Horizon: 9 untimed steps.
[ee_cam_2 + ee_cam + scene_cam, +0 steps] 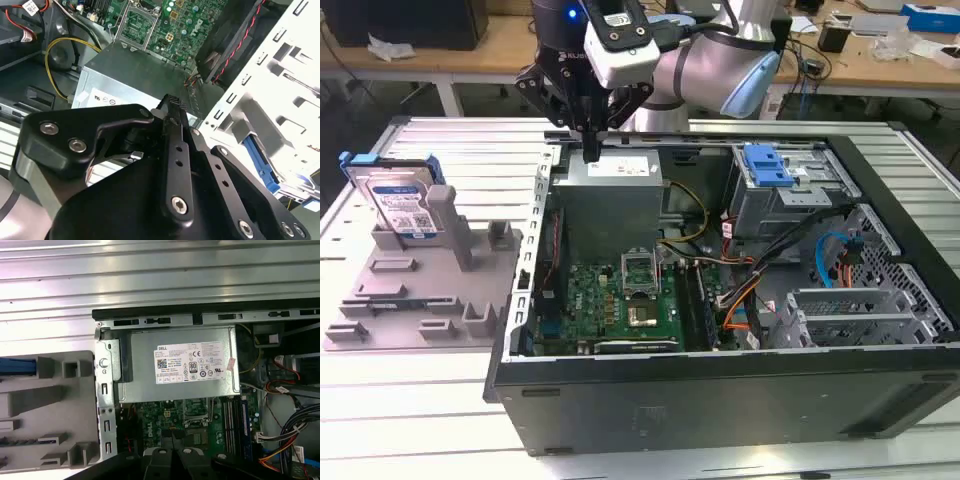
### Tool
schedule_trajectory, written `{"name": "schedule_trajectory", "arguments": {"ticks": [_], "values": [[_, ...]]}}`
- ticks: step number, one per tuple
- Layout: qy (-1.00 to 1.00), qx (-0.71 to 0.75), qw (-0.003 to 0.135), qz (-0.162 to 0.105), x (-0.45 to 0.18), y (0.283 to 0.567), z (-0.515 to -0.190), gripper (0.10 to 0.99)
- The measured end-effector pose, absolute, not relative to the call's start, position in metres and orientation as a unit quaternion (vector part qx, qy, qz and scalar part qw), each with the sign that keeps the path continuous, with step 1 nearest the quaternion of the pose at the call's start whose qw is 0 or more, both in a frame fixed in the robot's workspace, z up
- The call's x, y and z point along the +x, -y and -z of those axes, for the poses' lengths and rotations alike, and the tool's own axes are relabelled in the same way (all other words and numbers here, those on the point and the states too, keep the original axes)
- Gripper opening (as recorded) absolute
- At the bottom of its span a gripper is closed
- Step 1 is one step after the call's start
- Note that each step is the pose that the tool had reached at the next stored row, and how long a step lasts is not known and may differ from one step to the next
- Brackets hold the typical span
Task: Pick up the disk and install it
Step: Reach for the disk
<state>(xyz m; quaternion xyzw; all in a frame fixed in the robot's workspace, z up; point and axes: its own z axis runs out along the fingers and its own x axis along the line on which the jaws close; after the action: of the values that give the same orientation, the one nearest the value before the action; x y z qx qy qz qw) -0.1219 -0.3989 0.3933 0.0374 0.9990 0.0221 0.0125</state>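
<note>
Behind a grey rack post (442,215), the disk (400,203) stands partly hidden

**Free room and obstacles.** The open black computer case (720,400) lies on the slatted aluminium table (450,140) and is open from above. A grey metal power-supply box with a white sticker (610,190) fills one case corner. The black gripper (590,152), fingers pressed together, hangs just above it. Orange, blue and black cables (820,265) cross the interior near the grey drive cage (790,195). There is open air over the green motherboard (620,300). Near the table's edge at the exterior view's left, the silver-grey disk in its blue frame (400,205) stands upright in a grey plastic fixture (420,300). It is clear above, with a grey post (442,210) just beside it. The case's perforated wall (542,220) stands between the fixture and the interior.
</note>
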Motion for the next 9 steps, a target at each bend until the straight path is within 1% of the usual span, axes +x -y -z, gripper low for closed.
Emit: {"name": "schedule_trajectory", "arguments": {"ticks": [9], "values": [[-0.999,0.037,0.012,-0.022,-0.1219,0.3989,-0.3933,0.106]]}}
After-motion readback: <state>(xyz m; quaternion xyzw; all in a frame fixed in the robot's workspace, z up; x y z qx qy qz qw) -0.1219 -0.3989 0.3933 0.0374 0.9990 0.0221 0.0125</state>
